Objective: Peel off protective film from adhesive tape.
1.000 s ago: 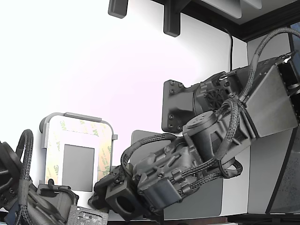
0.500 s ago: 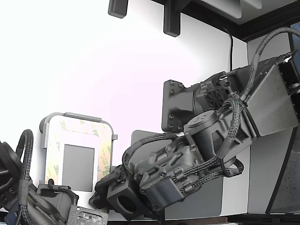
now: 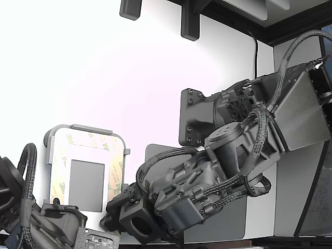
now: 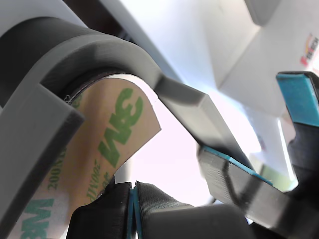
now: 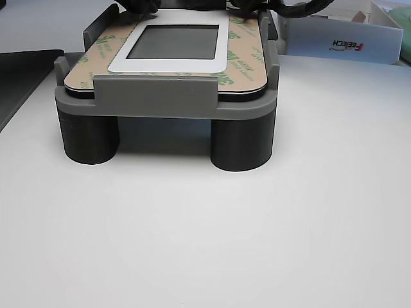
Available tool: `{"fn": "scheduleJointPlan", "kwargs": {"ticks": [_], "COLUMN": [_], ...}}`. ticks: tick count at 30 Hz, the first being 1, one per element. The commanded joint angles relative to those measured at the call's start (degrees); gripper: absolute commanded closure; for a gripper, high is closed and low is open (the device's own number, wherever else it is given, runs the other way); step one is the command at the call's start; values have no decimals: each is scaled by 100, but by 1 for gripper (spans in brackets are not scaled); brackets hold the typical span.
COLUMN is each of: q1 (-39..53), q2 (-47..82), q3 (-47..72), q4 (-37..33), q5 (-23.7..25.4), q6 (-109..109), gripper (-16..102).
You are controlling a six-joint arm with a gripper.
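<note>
**Insp. A:** Where's the protective film (image 5: 241, 67)?

**Insp. B:** On the grey tray (image 5: 164, 106), which stands on round legs on the white bench (image 5: 205, 224). Cream liner w/ green 3M print, forming a border round the dark grey square panel (image 5: 178, 42). In the other view it lies flat along the near and side edges. Adhesive tape under it isn't separately visible.

**A:** Any lifted section?

**B:** Wrist view: one rounded corner of the liner (image 4: 107, 144) curves out from the tray's corner wall (image 4: 99, 55), free edge hanging in the air.

**A:** Gripper state?

**B:** Gripper (image 4: 133, 201) is pressed together, pads touching w/ a thin blue line between them, just below that curled corner. Can't tell if liner is pinched there; contact pt is at the bottom centre of the frame. A separate blue-edged grey piece (image 4: 239, 174) sits beside it.

**A:** Exterior view?

**B:** Arm (image 3: 228, 161) reaches down toward the tray's lower right corner in that view. Fingertips hidden behind the wrist housing. Dark grey mat (image 3: 233, 223) lies under the arm, right of the tray.
</note>
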Motion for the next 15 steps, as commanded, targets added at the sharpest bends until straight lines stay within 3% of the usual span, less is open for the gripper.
{"fn": "scheduleJointPlan", "kwargs": {"ticks": [1, 15], "q1": [-44, -62], "q2": [193, 290], "q3": [-123, 141], "q4": [-18, -272], "q5": [-35, -62], "q6": [-18, -88], "gripper": [96, 96]}}
